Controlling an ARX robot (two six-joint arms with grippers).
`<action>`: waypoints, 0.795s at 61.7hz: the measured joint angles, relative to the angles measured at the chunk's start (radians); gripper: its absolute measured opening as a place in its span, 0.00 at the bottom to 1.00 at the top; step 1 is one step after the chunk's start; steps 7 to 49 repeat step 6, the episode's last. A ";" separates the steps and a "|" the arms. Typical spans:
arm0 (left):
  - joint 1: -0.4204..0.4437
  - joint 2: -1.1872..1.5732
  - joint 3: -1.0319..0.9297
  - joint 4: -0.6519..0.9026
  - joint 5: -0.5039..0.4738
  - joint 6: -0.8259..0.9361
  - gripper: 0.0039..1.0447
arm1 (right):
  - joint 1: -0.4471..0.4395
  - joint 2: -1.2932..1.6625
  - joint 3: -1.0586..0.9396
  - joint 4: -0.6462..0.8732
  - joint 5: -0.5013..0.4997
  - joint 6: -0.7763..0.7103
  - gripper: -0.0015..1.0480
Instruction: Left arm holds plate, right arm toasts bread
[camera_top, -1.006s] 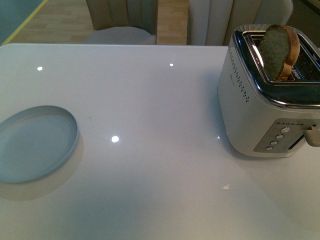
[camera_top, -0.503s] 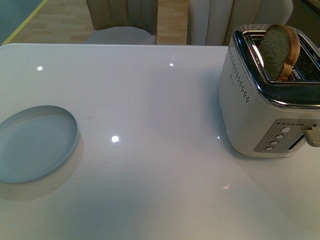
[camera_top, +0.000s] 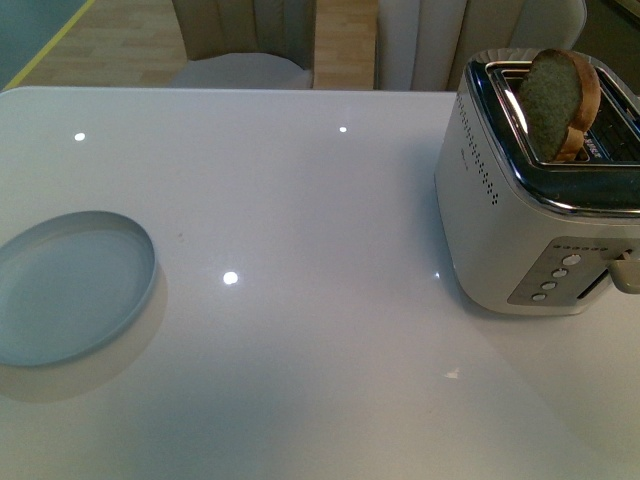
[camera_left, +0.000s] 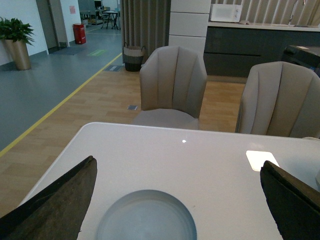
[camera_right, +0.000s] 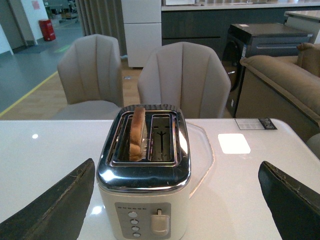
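- Surface (camera_top: 320, 200): a glossy white tabletop is shown carrying the task items, with ceiling lights reflected on it.
- Chairs (camera_left: 172, 82): beige upholstered chairs are seen drawn up at the far edge of the surface.
- Toaster (camera_top: 540, 200): a white two-slot body with a chrome top is placed at the right of the surface in the front view; a column of round buttons and a lever are visible on its near face.
- Plate (camera_top: 70, 285): a round, pale blue-white plate is seen lying flat at the left of the surface, well apart from the toaster and untouched by either arm.
- Bread (camera_top: 560, 100): one brown slice is shown standing upright in a toaster slot, its rounded top projecting above the chrome rim.
- Left gripper (camera_left: 170, 210): the jaws are spread wide and empty, held above the plate.
- Right gripper (camera_right: 175, 210): the jaws are likewise spread wide and empty, facing the toaster's button side.
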 joint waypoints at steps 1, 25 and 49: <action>0.000 0.000 0.000 0.000 0.000 0.000 0.93 | 0.000 0.000 0.000 0.000 0.000 0.000 0.92; 0.000 0.000 0.000 0.000 0.000 0.000 0.93 | 0.000 0.000 0.000 0.000 0.000 0.000 0.92; 0.000 0.000 0.000 0.000 0.000 0.000 0.93 | 0.000 0.000 0.000 0.000 0.000 0.000 0.92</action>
